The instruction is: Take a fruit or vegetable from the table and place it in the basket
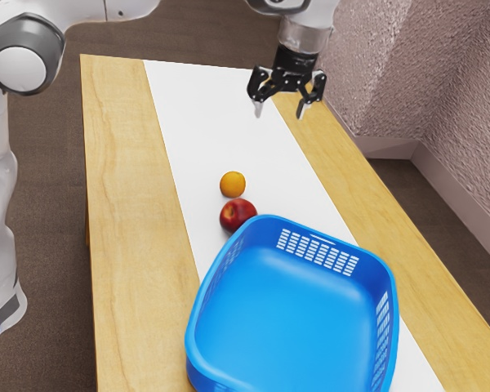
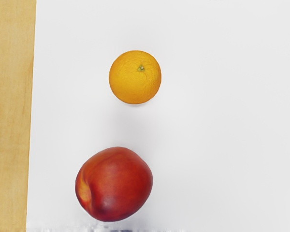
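A blue basket [image 1: 298,306] sits empty, nearest the viewer. Just beyond its rim lies a red fruit [image 1: 235,213], and past that an orange [image 1: 233,184], a small gap between the two. Both fruits rest on a white strip [image 1: 200,106] along a wooden table [image 1: 131,188]. The gripper [image 1: 279,109] hangs above, fingers spread, holding nothing. Rough walls [image 1: 384,65] stand behind.

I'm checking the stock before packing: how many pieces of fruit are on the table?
2. The orange lies on the white strip; the red fruit sits on it too, between the orange and the blue basket.
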Robot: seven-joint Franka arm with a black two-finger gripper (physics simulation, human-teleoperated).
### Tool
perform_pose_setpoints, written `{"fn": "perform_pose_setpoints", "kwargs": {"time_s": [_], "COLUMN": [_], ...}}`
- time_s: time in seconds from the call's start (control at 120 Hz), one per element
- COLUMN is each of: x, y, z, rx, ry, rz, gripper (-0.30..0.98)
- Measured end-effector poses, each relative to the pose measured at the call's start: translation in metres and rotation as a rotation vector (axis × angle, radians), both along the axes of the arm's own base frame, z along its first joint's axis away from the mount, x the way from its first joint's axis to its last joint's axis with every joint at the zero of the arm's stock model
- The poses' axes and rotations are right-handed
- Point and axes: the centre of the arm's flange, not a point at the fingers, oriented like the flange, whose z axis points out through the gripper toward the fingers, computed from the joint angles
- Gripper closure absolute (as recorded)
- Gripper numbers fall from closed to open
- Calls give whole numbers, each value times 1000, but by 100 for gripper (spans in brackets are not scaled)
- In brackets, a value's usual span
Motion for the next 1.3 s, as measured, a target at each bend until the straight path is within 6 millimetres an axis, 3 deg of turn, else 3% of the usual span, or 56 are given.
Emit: {"fn": "perform_pose_setpoints", "kwargs": {"time_s": [0.233,0.325,0.4,0.683,0.8,0.958,1.15,1.3], "x": [0,-7,-4,-9,4,7,12,14], "y": [-13,-24,-30,-45,-59,-79,-65,-64], "z": [2,12,7,16,16,13,9,-13], "rx": [-36,-66,-74,-96,-102,-94,-73,-90], "ry": [-7,-19,-11,-38,-61,-81,-90,-70], "rz": [216,242,200,-449,-742,-1107,-1401,-1599], "gripper": [0,0,0,0,0,0,0,0]}}
